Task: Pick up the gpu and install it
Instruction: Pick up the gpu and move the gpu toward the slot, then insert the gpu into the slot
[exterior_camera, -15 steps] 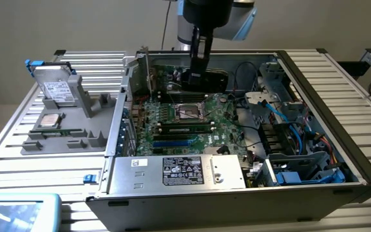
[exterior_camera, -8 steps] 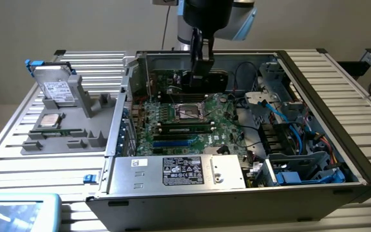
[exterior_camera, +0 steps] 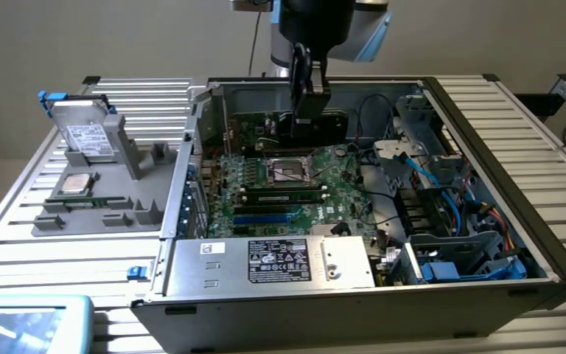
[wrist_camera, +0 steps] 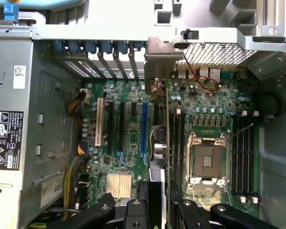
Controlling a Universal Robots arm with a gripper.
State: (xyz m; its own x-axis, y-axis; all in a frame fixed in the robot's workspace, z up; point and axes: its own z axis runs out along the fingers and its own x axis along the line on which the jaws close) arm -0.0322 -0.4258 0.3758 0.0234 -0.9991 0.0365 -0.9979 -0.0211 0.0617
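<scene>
Gpu [exterior_camera: 312,127], clamped in the pincer [wrist_camera: 166,200], hangs edge-on above the motherboard [wrist_camera: 128,143].

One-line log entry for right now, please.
tool: shut on gpu | gpu: on edge over motherboard, inside open case | seated: cannot tell
</scene>
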